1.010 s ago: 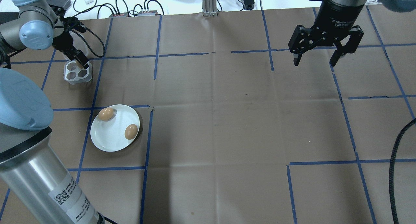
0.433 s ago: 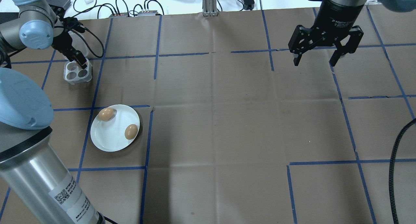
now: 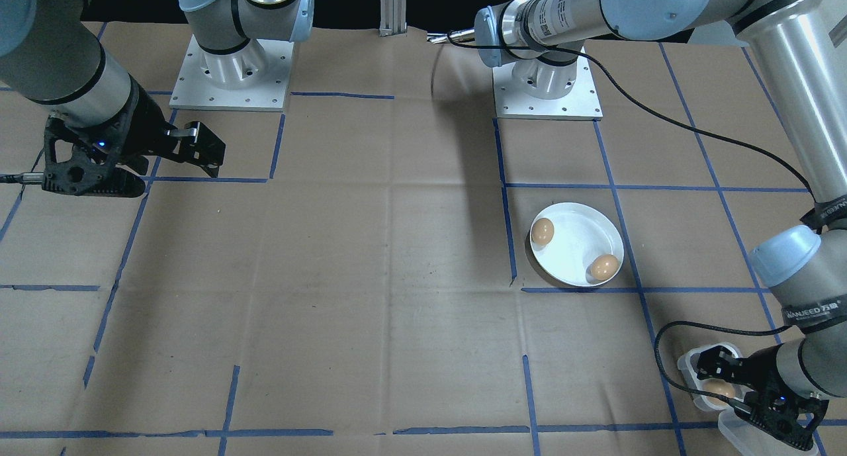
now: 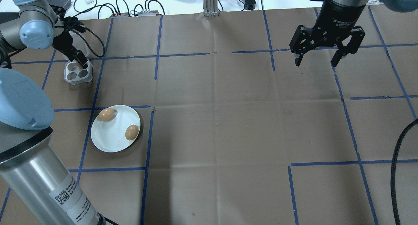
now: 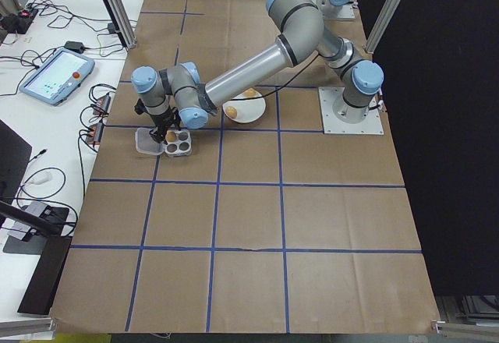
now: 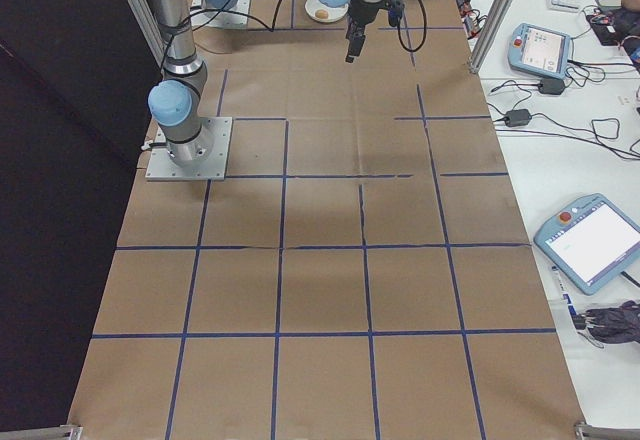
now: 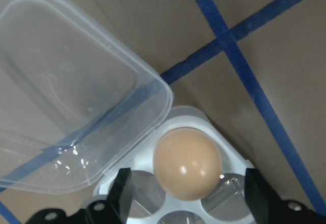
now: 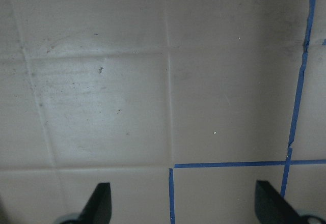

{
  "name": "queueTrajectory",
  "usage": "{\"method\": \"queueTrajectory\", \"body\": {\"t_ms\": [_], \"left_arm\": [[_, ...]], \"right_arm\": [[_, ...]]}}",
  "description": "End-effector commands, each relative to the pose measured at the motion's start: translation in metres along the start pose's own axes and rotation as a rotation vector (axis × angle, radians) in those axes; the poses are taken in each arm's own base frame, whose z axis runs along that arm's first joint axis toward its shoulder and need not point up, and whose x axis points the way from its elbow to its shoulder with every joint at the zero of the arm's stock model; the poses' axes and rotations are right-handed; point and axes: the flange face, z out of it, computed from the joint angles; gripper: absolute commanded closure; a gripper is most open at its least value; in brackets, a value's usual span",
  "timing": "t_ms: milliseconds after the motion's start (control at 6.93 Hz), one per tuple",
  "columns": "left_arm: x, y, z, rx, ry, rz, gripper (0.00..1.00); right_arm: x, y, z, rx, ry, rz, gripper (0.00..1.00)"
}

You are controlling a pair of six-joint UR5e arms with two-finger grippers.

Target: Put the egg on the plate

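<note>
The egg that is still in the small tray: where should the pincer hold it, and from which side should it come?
Grip the egg across its widest middle, coming straight down from above: it sits in a cup of the tray, lid swung aside. The open left pincer already straddles it.

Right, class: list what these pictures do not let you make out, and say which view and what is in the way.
- The egg tray's far cup: overhead view, hidden by the left gripper.
- The plate: right side view, too small and partly behind the arm.
</note>
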Motion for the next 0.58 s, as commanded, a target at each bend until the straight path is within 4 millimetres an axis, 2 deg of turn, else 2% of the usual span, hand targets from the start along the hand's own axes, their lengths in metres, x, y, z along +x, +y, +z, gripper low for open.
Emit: {"method": "queueTrajectory", "body": {"t_ms": [0,433], "left_arm": [[-0.0017,-0.0020,-0.0013,0.013,-0.006,-0.002,0.17],[-0.0025,-0.0042,0.0021,0.022,0.001,-0.007,0.17]], "right_arm": [[0.0000,-0.0001,0.0001,0.000,0.000,0.000,0.00],[0.0001,0.0005,-0.0006,0.001,0.001,0.000,0.00]]}}
